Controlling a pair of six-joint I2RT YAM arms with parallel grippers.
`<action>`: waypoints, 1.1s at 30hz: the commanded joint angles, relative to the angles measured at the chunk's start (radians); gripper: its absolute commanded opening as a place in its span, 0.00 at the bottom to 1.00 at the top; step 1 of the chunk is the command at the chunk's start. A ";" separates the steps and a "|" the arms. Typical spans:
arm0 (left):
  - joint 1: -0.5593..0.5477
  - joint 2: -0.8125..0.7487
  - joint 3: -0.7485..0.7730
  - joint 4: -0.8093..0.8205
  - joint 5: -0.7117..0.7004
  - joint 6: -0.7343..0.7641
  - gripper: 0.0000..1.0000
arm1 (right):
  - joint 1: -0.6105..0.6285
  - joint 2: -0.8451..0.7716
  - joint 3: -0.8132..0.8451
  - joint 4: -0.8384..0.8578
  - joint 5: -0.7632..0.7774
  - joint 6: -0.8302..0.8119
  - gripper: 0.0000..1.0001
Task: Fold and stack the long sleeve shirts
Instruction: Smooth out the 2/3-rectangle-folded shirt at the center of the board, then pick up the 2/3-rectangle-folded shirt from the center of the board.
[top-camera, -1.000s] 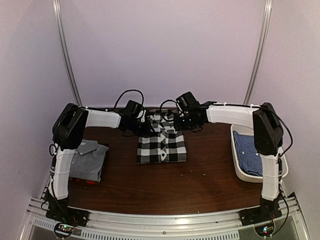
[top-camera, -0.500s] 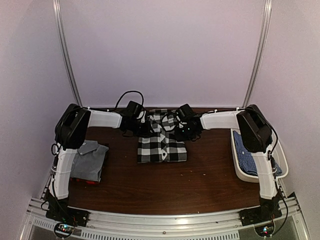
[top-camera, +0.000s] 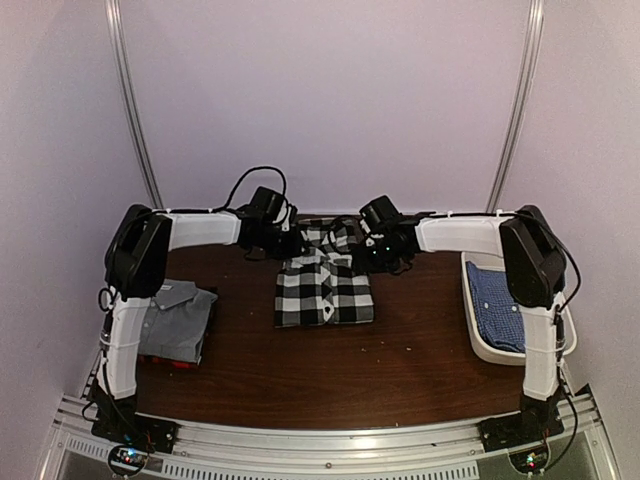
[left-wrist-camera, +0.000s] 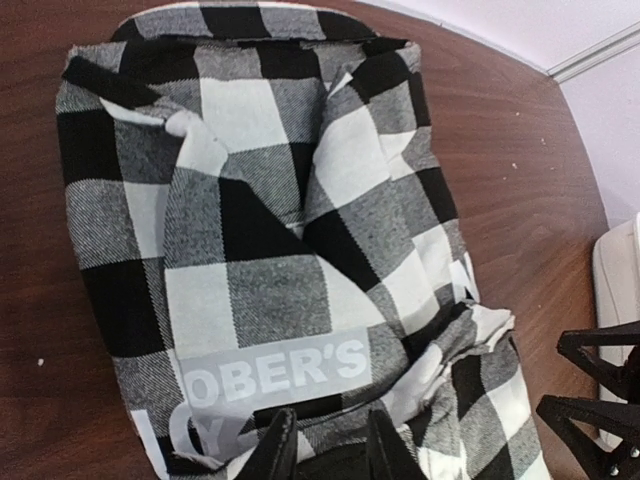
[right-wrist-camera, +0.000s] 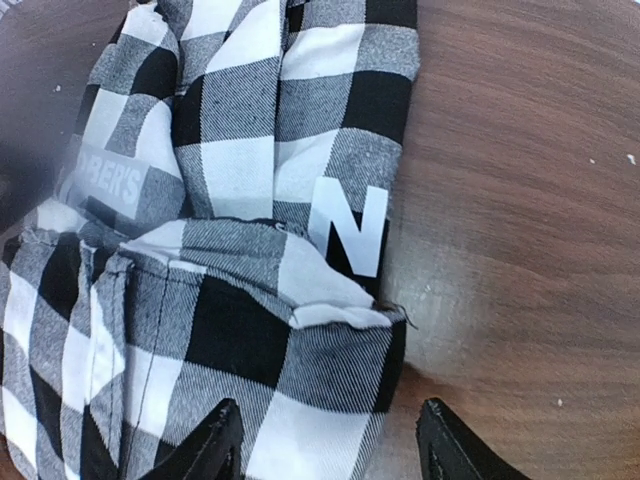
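On the brown table, your black-and-white check shirt lies folded at centre frame. The white tub at right holds the blue shirt, and the grey shirt sits lower left. Your right gripper gapes wide, straddling the check shirt's corner. Your left gripper is nearly closed, just above its middle.

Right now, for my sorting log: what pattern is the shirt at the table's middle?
The shirt is large black-and-white check, clearest in left wrist view.
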 joint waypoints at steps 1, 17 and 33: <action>-0.005 -0.119 -0.031 0.028 0.009 0.001 0.26 | 0.005 -0.128 -0.102 0.021 0.006 0.025 0.61; -0.097 -0.463 -0.624 0.195 -0.012 -0.080 0.24 | 0.140 -0.329 -0.425 0.161 0.020 0.129 0.38; -0.117 -0.562 -0.844 0.298 -0.028 -0.147 0.22 | 0.154 -0.323 -0.591 0.238 0.016 0.160 0.37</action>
